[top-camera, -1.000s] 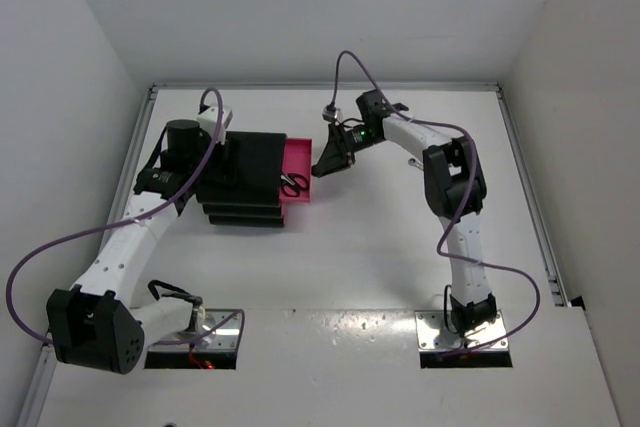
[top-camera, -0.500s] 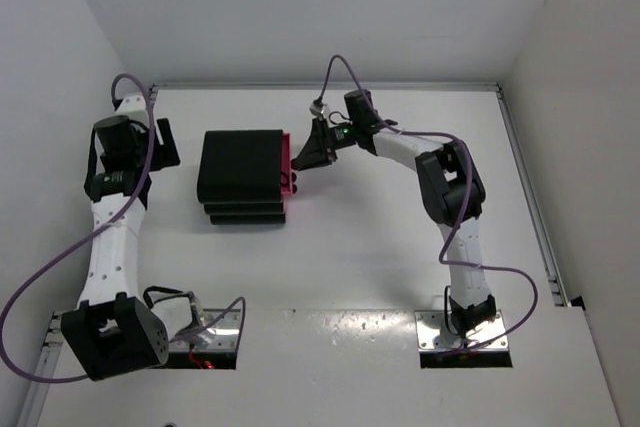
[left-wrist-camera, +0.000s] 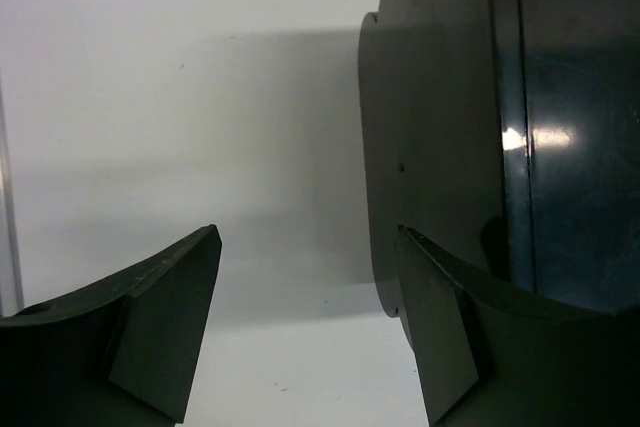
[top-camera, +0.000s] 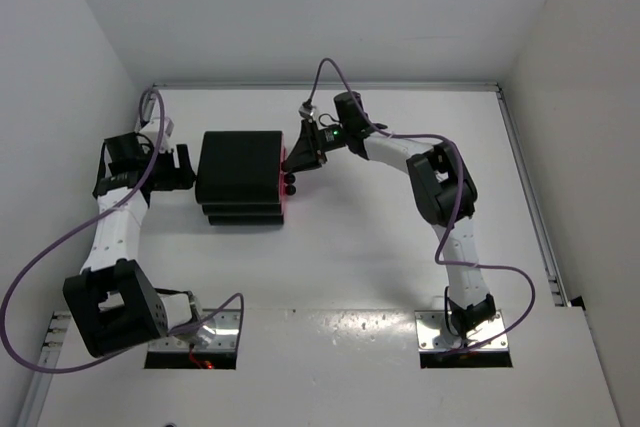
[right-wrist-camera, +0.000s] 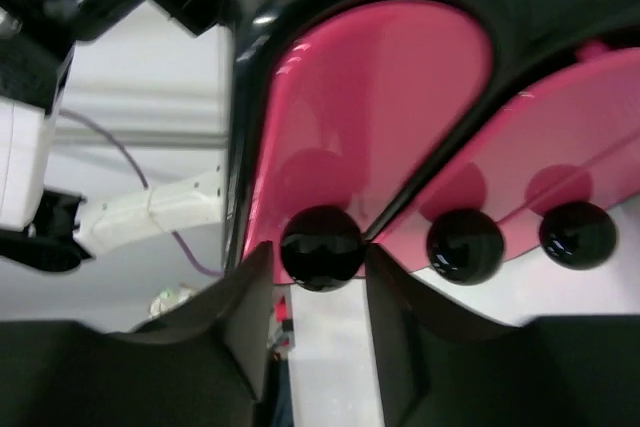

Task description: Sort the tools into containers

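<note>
The containers [top-camera: 240, 172] are one black unit of three stacked drawers, all pushed in, their pink fronts [top-camera: 283, 162] facing right. No tools show in any view. My right gripper [top-camera: 303, 152] is at the top drawer's front. In the right wrist view its fingertips [right-wrist-camera: 255, 277] sit on either side of that drawer's round black knob [right-wrist-camera: 320, 245], partly open. Two other knobs [right-wrist-camera: 465, 245] stand beside it. My left gripper [top-camera: 180, 167] is open just left of the unit. In the left wrist view its right finger [left-wrist-camera: 440, 327] is close to the black back wall [left-wrist-camera: 450, 127].
White walls enclose the table [top-camera: 380, 247] on three sides, with a raised rail [top-camera: 525, 177] along the right edge. Purple cables [top-camera: 40, 257] loop off both arms. The left arm's elbow [top-camera: 105, 307] hangs near its base plate [top-camera: 195, 332].
The top drawer, open a second ago with scissors in it, is now pushed in by my right gripper. My left arm swung off the unit's top to its left side.
</note>
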